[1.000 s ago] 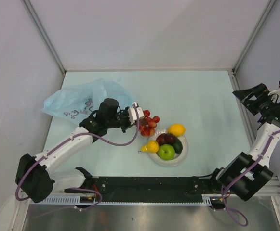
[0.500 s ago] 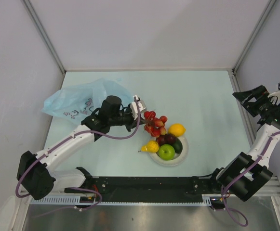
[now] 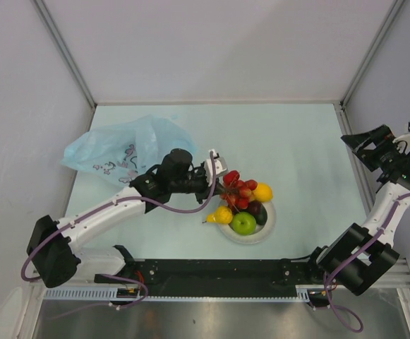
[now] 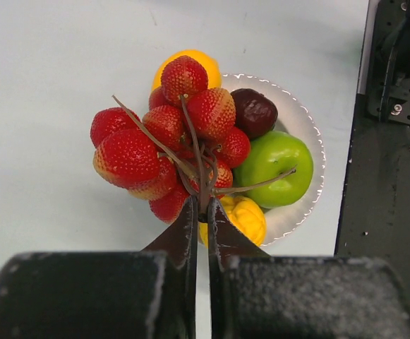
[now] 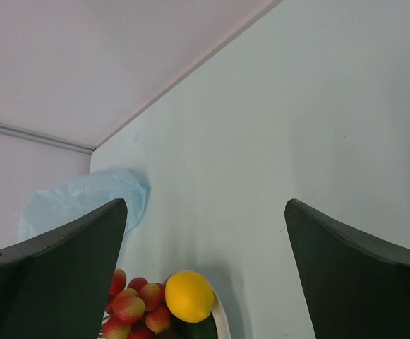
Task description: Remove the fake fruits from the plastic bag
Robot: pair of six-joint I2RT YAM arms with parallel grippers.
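The left arm reaches from the lower left of the overhead view toward the middle. Its jaws are pressed together on the thin brown stems of the red fruit bunch. The bunch's pieces look dimpled, like strawberries. It hangs at the left edge of the white plate, partly over the plate and partly over the pale counter. Whether it touches the fruit beneath it cannot be told.

On the plate lie:
- the green apple at the near side
- the dark maroon fruit behind the apple
- the dark green avocado just right of the apple
- the lemon at the far rim
- a small yellow fruit at the plate's left edge, under the bunch

The plastic bag lies crumpled in the upper left of the counter, well apart from the plate. It is light blue with dark printed drawings. No fruit can be made out inside it.

The right arm stands folded at the right edge of the overhead view, off the counter's side. Its jaws are spread wide and hold nothing. In the right wrist view its dark fingers frame the lemon, the bunch and the bag far below.
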